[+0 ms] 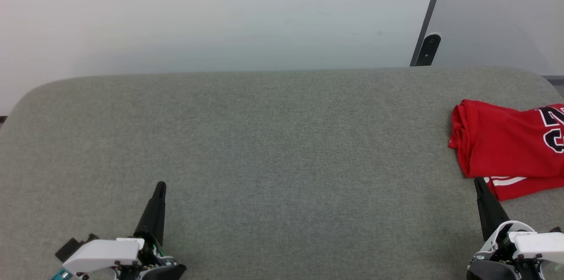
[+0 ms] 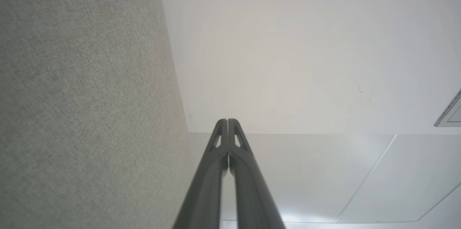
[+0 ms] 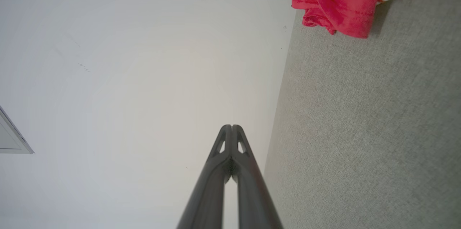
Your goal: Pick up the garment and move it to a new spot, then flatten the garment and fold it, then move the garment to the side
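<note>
Nearest to me, both tools are sitting low over the front of the counter (image 1: 273, 139). The left tool (image 1: 159, 187) is holding its two dark fingers pressed together on nothing, and the right tool (image 1: 479, 184) is likewise closed up and empty, with both wrist views showing the fingertips meeting and no cloth between them. What is worrying me is the right tool: its tip is sitting just beside the striped white trim that is poking out from under the near edge of the garment (image 1: 502, 143). If that arm is pushing forward with its fingers together, I am guessing it could plough into the lower layer and drag the fold open instead of lifting it. The garment itself is lying folded over at the far right of the counter, well apart from the left tool. Its left edge is looking loose and rolled, so a careless nudge could be spilling the layers apart. The bundle is running out of the head view on the right, so I am failing to tell how close it is lying to the counter's end, and a shove that way might be sending it over. The black number is showing only in part, and I am not making out the lettering or the sleeves. Farther back, a dark bracket (image 1: 429, 47) is standing against the pale wall (image 1: 220, 16), too small for me to say what it is holding.
</note>
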Controlling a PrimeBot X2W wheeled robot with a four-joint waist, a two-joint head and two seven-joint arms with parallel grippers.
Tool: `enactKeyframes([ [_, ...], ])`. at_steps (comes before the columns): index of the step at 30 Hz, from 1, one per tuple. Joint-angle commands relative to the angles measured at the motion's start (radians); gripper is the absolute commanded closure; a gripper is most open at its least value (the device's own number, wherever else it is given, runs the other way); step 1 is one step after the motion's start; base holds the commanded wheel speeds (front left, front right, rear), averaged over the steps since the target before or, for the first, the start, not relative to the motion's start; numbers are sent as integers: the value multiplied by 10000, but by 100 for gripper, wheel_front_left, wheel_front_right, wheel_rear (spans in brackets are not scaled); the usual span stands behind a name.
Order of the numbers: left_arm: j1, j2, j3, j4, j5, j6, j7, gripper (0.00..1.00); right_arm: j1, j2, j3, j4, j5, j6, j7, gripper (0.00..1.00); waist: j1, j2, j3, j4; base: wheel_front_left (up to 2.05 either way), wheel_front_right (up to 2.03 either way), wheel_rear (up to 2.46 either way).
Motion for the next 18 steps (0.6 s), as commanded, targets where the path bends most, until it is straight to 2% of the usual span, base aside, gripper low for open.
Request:
enactKeyframes([
  [1,-101,-4,13,8,-36,-58,11,100,-33,28,0,2,42,-10,-25,100,0,0,0,0,0,0,0],
  [18,-101,-4,12,8,-37,-58,11,100,-33,28,0,1,42,-10,-25,100,0,0,0,0,0,0,0],
])
